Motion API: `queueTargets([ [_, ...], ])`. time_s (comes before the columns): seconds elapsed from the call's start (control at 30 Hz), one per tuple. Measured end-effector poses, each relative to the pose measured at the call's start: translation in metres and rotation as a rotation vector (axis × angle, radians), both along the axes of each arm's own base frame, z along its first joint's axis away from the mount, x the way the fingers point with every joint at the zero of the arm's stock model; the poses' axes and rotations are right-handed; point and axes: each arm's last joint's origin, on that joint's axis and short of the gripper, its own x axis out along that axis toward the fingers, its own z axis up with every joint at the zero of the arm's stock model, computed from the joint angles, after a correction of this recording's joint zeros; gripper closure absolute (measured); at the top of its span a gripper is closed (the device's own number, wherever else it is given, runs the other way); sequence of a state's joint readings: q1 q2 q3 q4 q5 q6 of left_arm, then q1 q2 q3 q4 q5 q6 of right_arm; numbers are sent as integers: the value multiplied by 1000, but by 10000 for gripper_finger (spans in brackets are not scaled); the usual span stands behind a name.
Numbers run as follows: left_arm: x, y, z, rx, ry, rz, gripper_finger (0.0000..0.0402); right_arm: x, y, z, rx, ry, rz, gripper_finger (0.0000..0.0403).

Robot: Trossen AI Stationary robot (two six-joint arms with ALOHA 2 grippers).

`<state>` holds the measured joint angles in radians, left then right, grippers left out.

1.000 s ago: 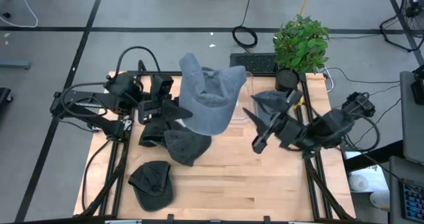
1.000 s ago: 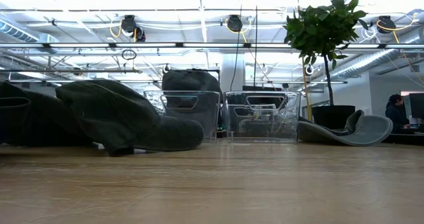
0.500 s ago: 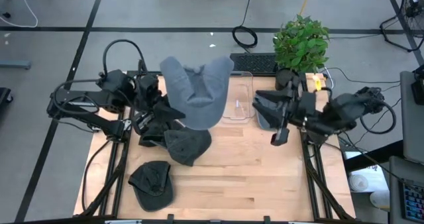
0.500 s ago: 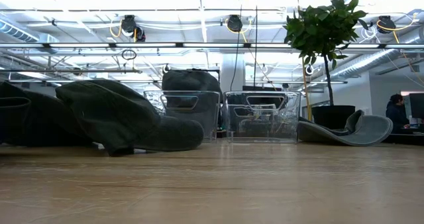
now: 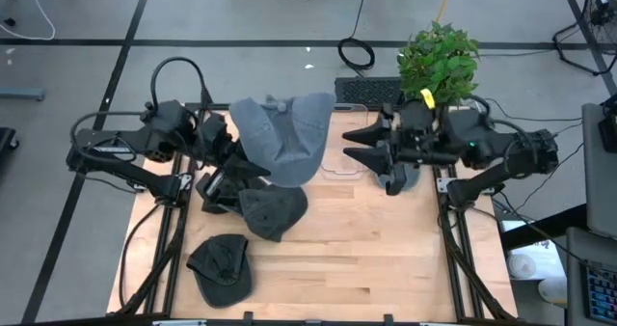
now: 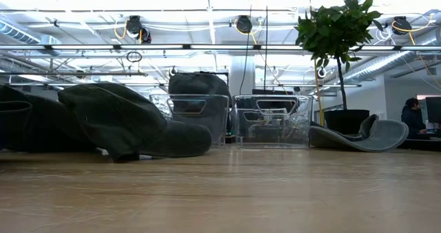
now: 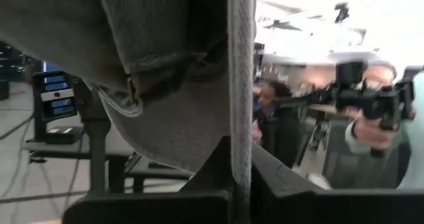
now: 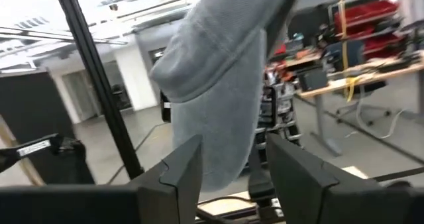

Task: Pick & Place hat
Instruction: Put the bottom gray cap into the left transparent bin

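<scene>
A grey-blue hat (image 5: 281,138) hangs in the air over the table's far left part, and my left gripper (image 5: 247,156) is shut on it. My right gripper (image 5: 349,145) stands open at the hat's right side and points level at it. Its fingers (image 8: 173,174) are spread just short of the cloth (image 8: 222,85). Neither gripper shows in the low view. My left gripper pinches a thin edge of the hat (image 7: 241,159) between its two fingers (image 7: 215,174). Whether that edge is brim or crown, I cannot tell. The fingers come about level from the table's left side. The hat is lifted clear of the table and spreads out beyond the fingertips.
Dark hats lie on the table's left part (image 5: 270,210) (image 5: 222,266) (image 6: 131,126). Another hat (image 5: 400,176) lies under my right arm. Clear bins (image 6: 272,119) stand at the far edge, one holding a hat (image 6: 200,95). A potted plant (image 5: 439,61) stands far right. Bare wood lies near the front edge.
My right gripper has swung toward the table's far edge and left, rolled about its axis, and now points at the hat. My left gripper has rolled too. The held hat has turned with it and shifted a little toward the table's left, still clear of the table.
</scene>
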<state>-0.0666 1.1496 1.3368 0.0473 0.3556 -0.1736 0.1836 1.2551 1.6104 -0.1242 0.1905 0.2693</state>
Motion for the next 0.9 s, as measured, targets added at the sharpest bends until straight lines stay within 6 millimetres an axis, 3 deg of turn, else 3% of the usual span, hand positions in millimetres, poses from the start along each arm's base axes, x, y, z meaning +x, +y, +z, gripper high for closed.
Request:
queueTargets([
  [0.3,-12,1,18,113,36,86,394,20,-20,-9,30,29,119,248],
  [0.53,-10,-4,17,127,47,62,394,31,-30,-13,10,20,148,245],
  [0.9,0,-11,12,129,55,36,394,36,-31,-11,14,-21,217,192],
])
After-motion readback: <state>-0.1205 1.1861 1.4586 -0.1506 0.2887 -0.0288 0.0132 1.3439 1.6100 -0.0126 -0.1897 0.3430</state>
